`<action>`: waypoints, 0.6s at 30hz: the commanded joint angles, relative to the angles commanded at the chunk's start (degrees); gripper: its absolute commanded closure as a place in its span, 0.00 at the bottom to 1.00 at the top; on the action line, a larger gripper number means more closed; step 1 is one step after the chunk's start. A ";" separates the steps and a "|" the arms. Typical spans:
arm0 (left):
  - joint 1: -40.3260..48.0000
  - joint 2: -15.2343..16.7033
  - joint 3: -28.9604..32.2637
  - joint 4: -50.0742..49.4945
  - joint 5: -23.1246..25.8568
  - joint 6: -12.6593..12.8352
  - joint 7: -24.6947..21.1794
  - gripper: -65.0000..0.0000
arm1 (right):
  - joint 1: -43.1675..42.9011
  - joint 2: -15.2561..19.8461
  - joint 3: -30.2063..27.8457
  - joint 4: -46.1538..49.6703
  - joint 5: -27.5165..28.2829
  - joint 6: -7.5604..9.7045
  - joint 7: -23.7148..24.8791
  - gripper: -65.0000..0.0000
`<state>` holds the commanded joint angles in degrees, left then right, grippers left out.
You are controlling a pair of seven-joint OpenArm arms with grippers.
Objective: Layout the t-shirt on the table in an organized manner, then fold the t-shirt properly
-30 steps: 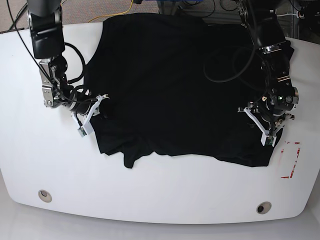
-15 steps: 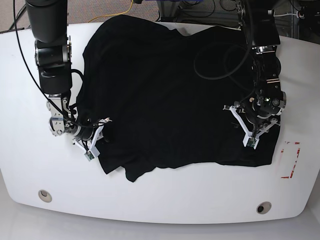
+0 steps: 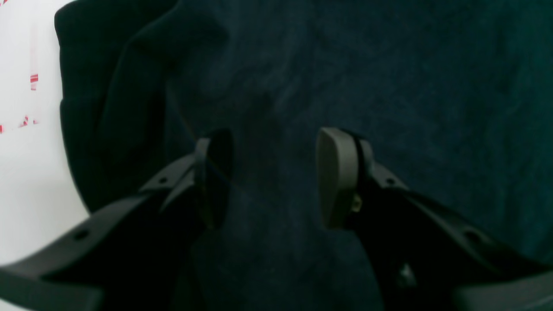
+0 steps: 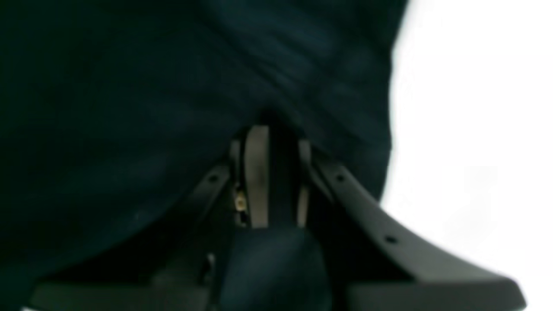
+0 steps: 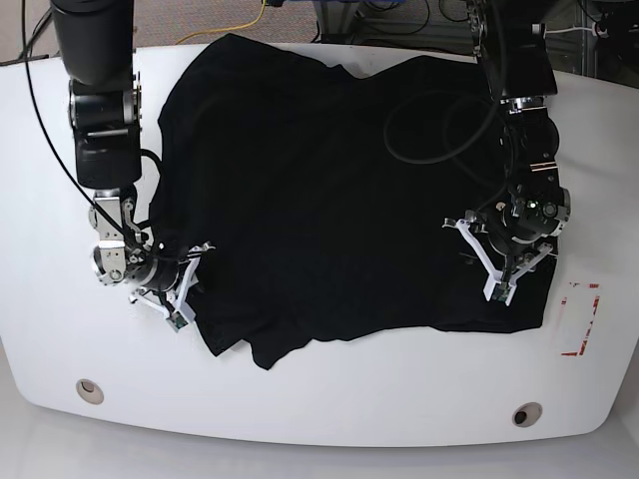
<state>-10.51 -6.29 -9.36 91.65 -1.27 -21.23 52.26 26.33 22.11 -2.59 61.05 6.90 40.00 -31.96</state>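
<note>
T-shirt point(image 5: 329, 190) is lying spread across table point(image 5: 60, 339) center. Right gripper point(image 4: 276, 172) is pinching its 8 o'clock edge; left gripper point(image 3: 268, 177) is hovering agape, empty, at 4 o'clock.

t-shirt point(image 5: 329, 190): black, spread mostly flat, hem rumpled | table point(image 5: 329, 399): glossy white, beneath it

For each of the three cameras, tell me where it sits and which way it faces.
Base: overhead, looking down on the table, t-shirt and both arms.
Left wrist: on the left arm, facing down at the shirt past the open left tool.
Right wrist: on the right arm; the right tool pinches the shirt's edge.
All share the shirt.
</note>
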 joint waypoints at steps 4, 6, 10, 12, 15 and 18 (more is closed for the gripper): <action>2.55 -1.76 -1.85 2.02 0.00 0.00 0.00 0.57 | -8.62 -1.67 5.71 16.18 -0.18 0.00 -7.12 0.87; 3.69 -1.76 -3.16 2.90 0.00 0.00 0.00 0.57 | -12.04 -2.73 7.91 21.98 -0.26 0.00 -9.76 0.87; 8.62 -1.05 -6.59 6.68 0.00 0.00 0.00 0.57 | -21.98 -5.89 13.27 36.75 -0.09 0.00 -16.88 0.87; 11.16 -1.23 -7.03 8.26 -0.09 0.00 0.00 0.57 | -25.76 -7.47 14.86 41.41 -0.09 0.00 -18.64 0.87; 14.42 -1.23 -7.12 10.20 -0.09 0.00 0.00 0.57 | -30.59 -9.58 16.26 46.07 -0.26 0.00 -18.99 0.87; 17.58 -1.23 -7.12 11.69 -0.09 0.00 0.00 0.57 | -35.08 -10.90 16.97 48.62 -0.35 0.00 -18.99 0.87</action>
<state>7.08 -7.52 -16.48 103.34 -1.36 -21.23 52.26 -8.75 11.21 14.37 109.67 6.55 40.00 -50.95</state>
